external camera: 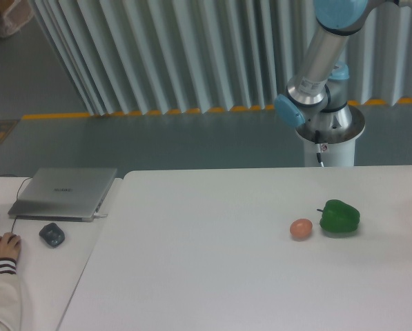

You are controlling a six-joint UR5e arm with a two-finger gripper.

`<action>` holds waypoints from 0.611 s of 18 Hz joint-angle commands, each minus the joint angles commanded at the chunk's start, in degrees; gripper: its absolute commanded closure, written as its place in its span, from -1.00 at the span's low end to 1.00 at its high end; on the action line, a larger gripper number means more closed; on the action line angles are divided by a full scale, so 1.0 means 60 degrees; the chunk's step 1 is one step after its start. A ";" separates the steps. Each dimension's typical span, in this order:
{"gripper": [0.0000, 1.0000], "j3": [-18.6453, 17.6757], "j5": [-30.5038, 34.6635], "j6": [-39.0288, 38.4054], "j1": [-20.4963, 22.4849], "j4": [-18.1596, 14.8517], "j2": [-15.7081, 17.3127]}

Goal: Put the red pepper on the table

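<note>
White rounded-corner table point(212, 276) is carrying a green bell pepper point(339, 217) near its right edge; red pepper and gripper are sitting out of view, grasp unknowable.

No legible text anywhere.

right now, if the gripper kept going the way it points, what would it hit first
That can't be told: the gripper is out of frame. Only the arm shows, rising past the top edge, with the green pepper and egg-shaped thing on the table below.

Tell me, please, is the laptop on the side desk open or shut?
Shut: the laptop lies flat, lid down, showing only its grey top.
</note>
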 joint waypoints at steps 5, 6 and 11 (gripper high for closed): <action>-1.00 0.0132 0.0000 0.0015 0.0147 0.0015 -0.0103; -1.00 0.0132 -0.0015 0.0015 0.0161 0.0044 -0.0117; -1.00 0.0161 -0.0015 0.0015 0.0161 0.0146 -0.0220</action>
